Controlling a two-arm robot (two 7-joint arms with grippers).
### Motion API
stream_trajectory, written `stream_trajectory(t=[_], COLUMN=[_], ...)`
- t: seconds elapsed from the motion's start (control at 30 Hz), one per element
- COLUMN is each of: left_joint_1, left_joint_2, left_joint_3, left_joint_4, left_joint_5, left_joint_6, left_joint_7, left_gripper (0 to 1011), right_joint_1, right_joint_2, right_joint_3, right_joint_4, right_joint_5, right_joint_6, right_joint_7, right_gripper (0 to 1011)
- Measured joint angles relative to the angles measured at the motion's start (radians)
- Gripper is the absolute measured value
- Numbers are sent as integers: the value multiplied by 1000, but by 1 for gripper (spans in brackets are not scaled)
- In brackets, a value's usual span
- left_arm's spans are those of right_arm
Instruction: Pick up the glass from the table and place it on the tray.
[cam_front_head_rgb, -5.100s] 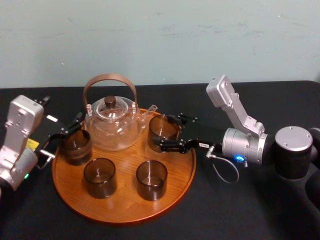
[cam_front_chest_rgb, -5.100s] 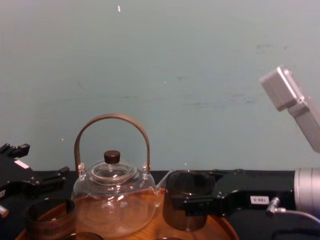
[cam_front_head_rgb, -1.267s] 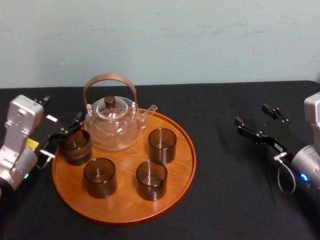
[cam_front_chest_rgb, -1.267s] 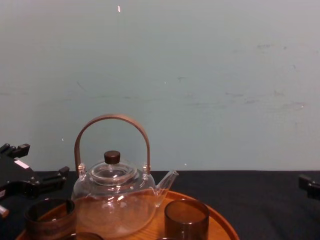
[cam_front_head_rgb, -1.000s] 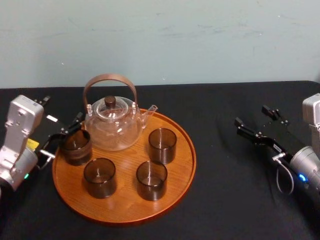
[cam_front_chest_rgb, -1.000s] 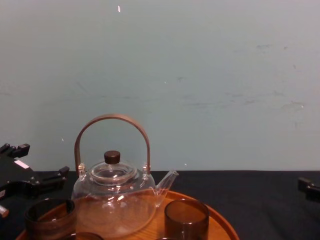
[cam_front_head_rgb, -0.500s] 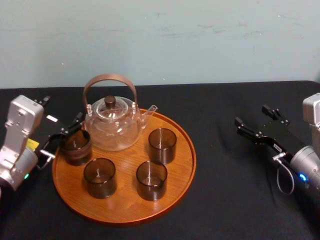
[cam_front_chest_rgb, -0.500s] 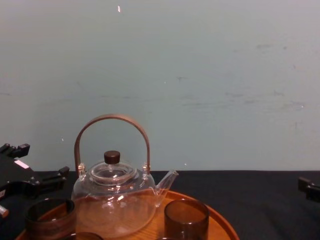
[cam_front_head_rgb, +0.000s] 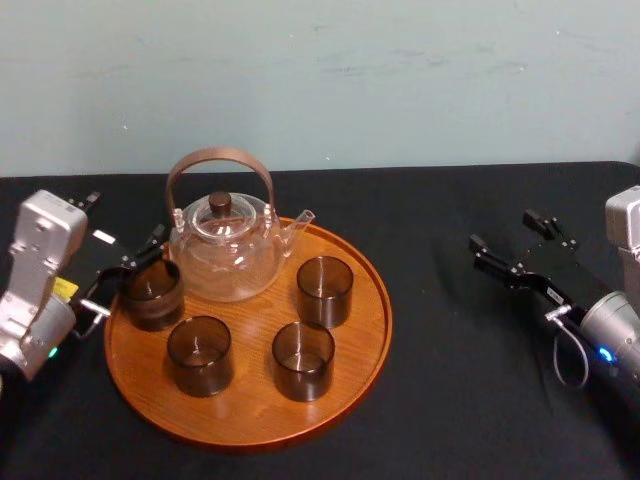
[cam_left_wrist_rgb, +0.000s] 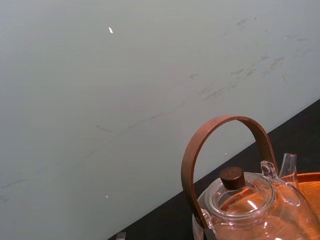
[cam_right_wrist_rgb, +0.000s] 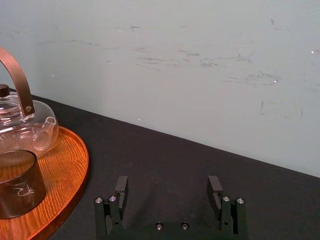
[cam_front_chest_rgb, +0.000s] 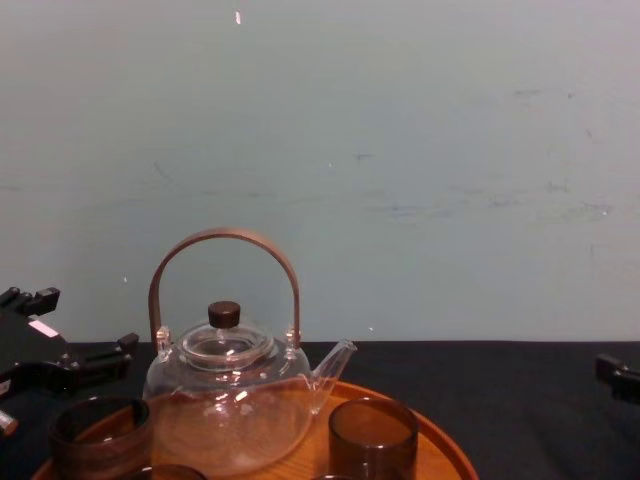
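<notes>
Clear glass teapot (cam_front_head_rgb: 222, 258) sitting upright, nothing fancy. It's got a big arched brown handle (cam_front_head_rgb: 218, 157) looping over the top and a dark round knob (cam_front_head_rgb: 219, 201) on the lid. The little spout (cam_front_head_rgb: 300, 219) points right in the head view. Behind it all is a pale blue-green wall (cam_front_head_rgb: 400, 70) with a few faint scuffs.

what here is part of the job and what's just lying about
Job: tray, table, back-right glass, back-left glass at the left gripper, open right gripper over the table.
Lying about: teapot, front-left glass, front-right glass, all on the tray.
</notes>
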Motion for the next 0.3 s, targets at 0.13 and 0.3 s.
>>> stream_trajectory(t=[0.13, 0.3], left_joint_1=[0, 0], left_joint_2=[0, 0], left_joint_3=[0, 0], left_joint_4=[0, 0], left_joint_5=[0, 0], left_joint_6=[0, 0], left_joint_7=[0, 0], left_gripper=[1001, 1002], right_joint_1=[0, 0], right_joint_2=[0, 1], right_joint_3=[0, 0], right_joint_4=[0, -1], right_joint_5=[1, 1], right_joint_6=[0, 0], right_joint_7=[0, 0], right_gripper=[1003, 1002])
